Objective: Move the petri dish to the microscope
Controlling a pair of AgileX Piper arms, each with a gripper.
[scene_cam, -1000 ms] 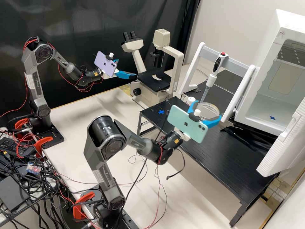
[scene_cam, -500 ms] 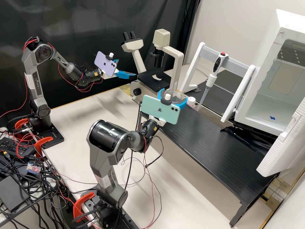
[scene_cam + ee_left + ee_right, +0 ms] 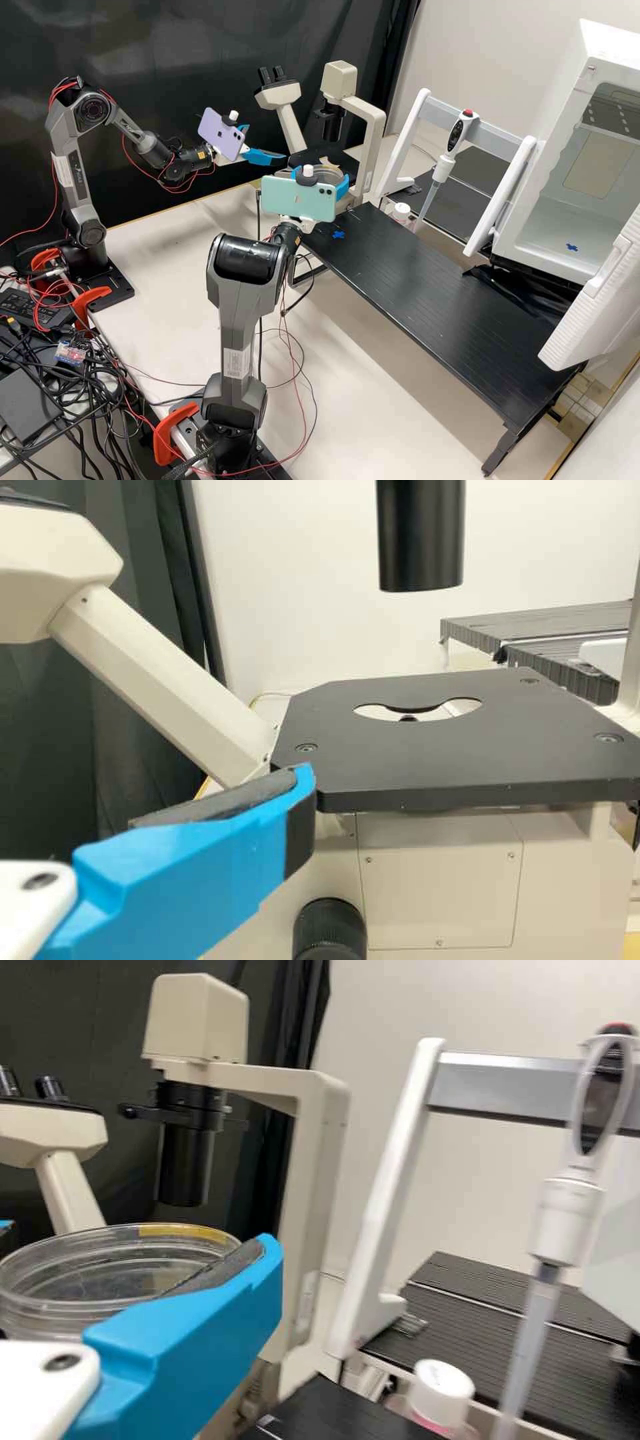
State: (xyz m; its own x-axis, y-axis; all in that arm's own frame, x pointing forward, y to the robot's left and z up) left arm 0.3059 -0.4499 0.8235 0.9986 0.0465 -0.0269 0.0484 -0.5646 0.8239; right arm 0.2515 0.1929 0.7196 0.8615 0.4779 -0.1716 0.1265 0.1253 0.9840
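Observation:
In the high view the right gripper (image 3: 320, 180) is shut on the clear petri dish (image 3: 325, 174), in front of the microscope (image 3: 371, 133) and near its black stage. The right wrist view has the round dish (image 3: 110, 1258) roughly level against the blue finger of the right gripper (image 3: 205, 1345). Beside the microscope's left side, the left gripper (image 3: 268, 143) stands open with nothing between its fingers. From the left wrist, one finger of the left gripper (image 3: 205, 870) appears close to the front corner of the bare stage (image 3: 400, 760), which has a cut-out opening.
A black raised platform (image 3: 433, 293) extends rightward from the microscope. Behind it are a white-legged rack (image 3: 407, 143) with a pipette (image 3: 443, 167), and a white-capped bottle (image 3: 401, 212). A white cabinet (image 3: 557, 233) stands open at the right. The microscope's black tube (image 3: 421, 535) hangs above the stage.
The right gripper has carried the dish leftward from over the black platform to the front of the microscope, its arm swinging along. The left arm has kept still.

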